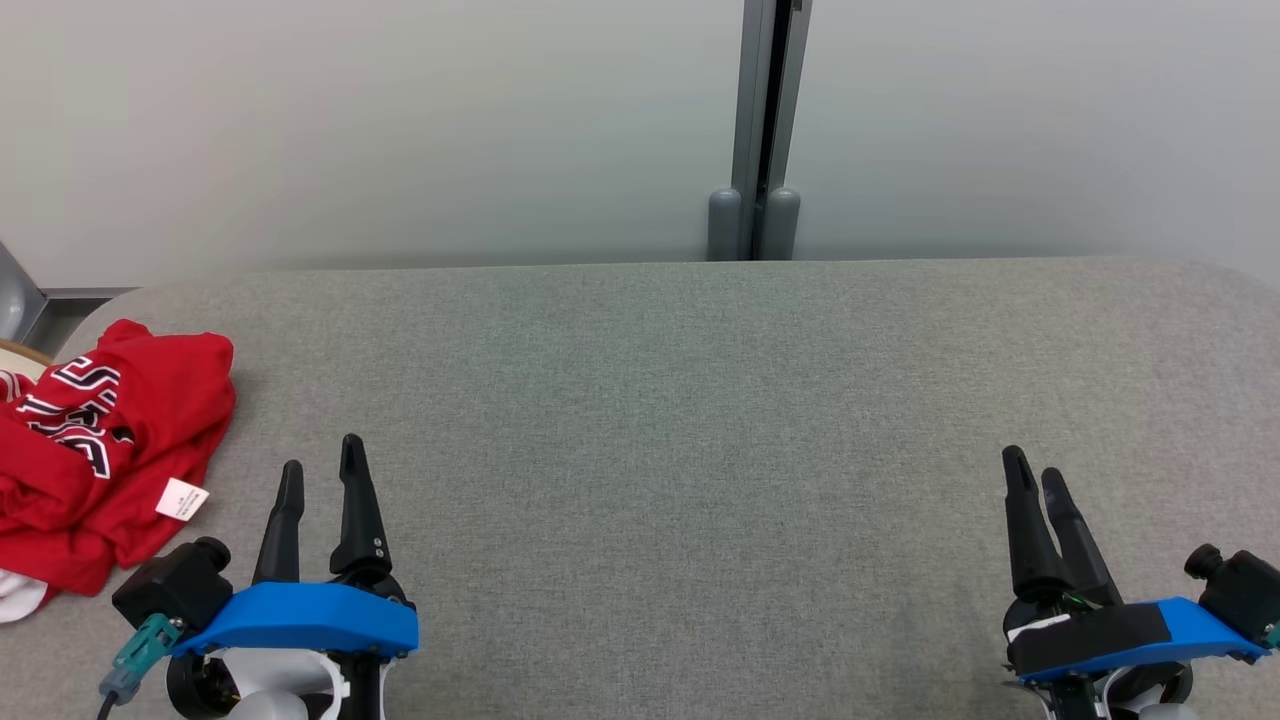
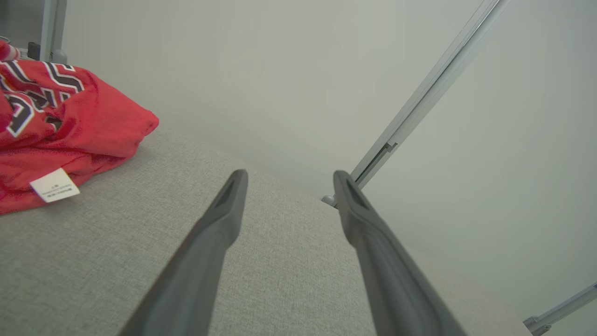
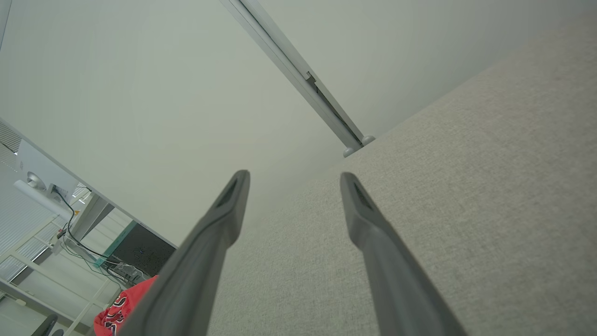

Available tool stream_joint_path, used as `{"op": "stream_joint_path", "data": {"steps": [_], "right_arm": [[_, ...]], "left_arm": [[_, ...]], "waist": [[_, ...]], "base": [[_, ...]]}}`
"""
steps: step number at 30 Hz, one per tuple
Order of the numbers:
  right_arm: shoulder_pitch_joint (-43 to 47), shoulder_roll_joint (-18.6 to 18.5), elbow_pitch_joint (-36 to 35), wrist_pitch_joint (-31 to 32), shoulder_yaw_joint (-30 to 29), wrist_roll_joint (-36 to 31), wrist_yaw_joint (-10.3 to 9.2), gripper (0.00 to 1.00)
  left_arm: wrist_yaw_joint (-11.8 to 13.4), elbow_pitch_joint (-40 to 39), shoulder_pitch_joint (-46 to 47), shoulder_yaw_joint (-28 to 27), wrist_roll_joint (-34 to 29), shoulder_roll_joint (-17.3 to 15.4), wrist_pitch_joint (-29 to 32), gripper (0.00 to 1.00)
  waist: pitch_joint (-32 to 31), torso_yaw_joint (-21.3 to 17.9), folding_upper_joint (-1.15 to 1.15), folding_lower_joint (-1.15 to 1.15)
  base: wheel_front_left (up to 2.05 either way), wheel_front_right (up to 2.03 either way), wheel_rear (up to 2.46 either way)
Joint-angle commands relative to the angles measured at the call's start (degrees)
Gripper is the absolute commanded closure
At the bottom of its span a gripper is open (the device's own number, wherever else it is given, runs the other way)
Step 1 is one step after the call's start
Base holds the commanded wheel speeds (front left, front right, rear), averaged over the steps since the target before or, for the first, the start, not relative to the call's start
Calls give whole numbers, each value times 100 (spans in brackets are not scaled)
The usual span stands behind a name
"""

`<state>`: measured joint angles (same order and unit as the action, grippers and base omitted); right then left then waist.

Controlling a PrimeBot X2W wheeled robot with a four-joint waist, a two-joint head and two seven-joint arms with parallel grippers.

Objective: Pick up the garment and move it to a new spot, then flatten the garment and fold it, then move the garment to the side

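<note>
The garment (image 1: 95, 455) is a crumpled red shirt with dark and white lettering and a small white label, heaped at the far left of the grey table (image 1: 680, 420). It also appears in the left wrist view as the garment (image 2: 60, 130), at the upper left, and as a small red patch, the garment (image 3: 119, 310), at the bottom left of the right wrist view. My left gripper (image 1: 320, 465) stands open just right of the heap, holding nothing. Near the table's right side my right gripper (image 1: 1030, 470) is open and empty too.
A pale partition wall runs along the table's far edge, with a grey vertical post (image 1: 760, 130) at its middle. A bit of white cloth (image 1: 20, 595) lies under the garment's near edge. A wide stretch of bare grey table lies between the two grippers.
</note>
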<state>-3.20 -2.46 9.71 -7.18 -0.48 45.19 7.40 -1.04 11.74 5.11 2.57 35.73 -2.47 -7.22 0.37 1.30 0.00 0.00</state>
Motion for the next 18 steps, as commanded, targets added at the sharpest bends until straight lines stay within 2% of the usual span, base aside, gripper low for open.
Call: {"op": "stream_joint_path", "data": {"steps": [1,18], "right_arm": [[22,-44,-77,-74,14,-185,12,0],[38,-50,-26,-320,91,-1181,12,0]], "left_arm": [[27,-30,147,25,-235,-41,-68,0],[128,62,174,145,-1367,-49,-318,0]], "waist": [[1,8,0,0],[13,75,0,0]], "base": [[0,0,0],[0,0,0]]}}
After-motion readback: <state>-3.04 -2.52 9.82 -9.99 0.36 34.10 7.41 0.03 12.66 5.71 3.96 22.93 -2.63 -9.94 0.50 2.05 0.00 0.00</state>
